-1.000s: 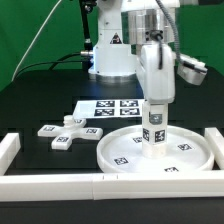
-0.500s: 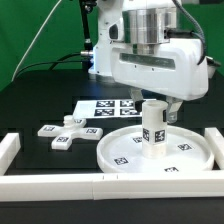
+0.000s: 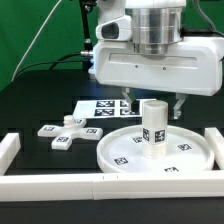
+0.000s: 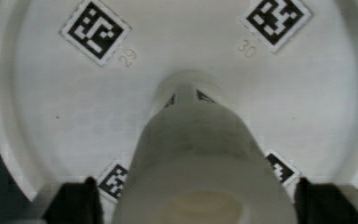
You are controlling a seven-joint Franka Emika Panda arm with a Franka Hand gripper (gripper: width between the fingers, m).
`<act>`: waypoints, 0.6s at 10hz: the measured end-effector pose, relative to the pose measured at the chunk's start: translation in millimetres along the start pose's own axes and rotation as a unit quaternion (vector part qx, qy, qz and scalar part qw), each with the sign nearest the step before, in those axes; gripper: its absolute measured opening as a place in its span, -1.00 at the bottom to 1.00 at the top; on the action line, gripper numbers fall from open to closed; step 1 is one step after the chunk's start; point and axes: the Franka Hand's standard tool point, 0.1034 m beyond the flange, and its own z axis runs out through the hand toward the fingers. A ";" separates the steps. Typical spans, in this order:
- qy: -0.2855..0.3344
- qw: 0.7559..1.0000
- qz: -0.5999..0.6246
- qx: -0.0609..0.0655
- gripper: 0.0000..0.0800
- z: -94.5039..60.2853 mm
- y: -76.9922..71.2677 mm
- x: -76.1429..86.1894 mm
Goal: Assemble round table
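The round disc top (image 3: 120,150) lies flat on the table, also filling the wrist view (image 4: 176,60). The short cylinder leg (image 3: 152,130) stands upright on its middle, and it shows from above in the wrist view (image 4: 197,150). My gripper (image 3: 151,108) hangs over the leg with one finger on each side of its top end. The fingers (image 3: 178,104) stand apart from the leg, so it is open. In the wrist view my gripper (image 4: 197,205) shows as dark fingers either side of the leg. The cross-shaped base (image 3: 65,131) lies loose to the exterior view's left of the disc.
The marker board (image 3: 100,107) lies behind the disc. White border rails run along the front (image 3: 50,185), the left (image 3: 8,148) and the right (image 3: 216,140). The arm's base (image 3: 108,60) stands at the back.
My hand has turned about the upright leg, from narrow side to broad side facing the camera. The fingers, apart from the leg's top before, still stand apart from it. The leg stays in place.
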 end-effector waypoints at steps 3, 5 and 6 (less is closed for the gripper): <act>0.000 0.997 0.079 0.001 0.01 0.1 -0.3 -0.2; 0.001 0.981 0.192 -0.001 0.01 0.0 -1.1 -1.0; 0.001 0.966 0.257 0.000 0.01 0.0 -0.8 -1.0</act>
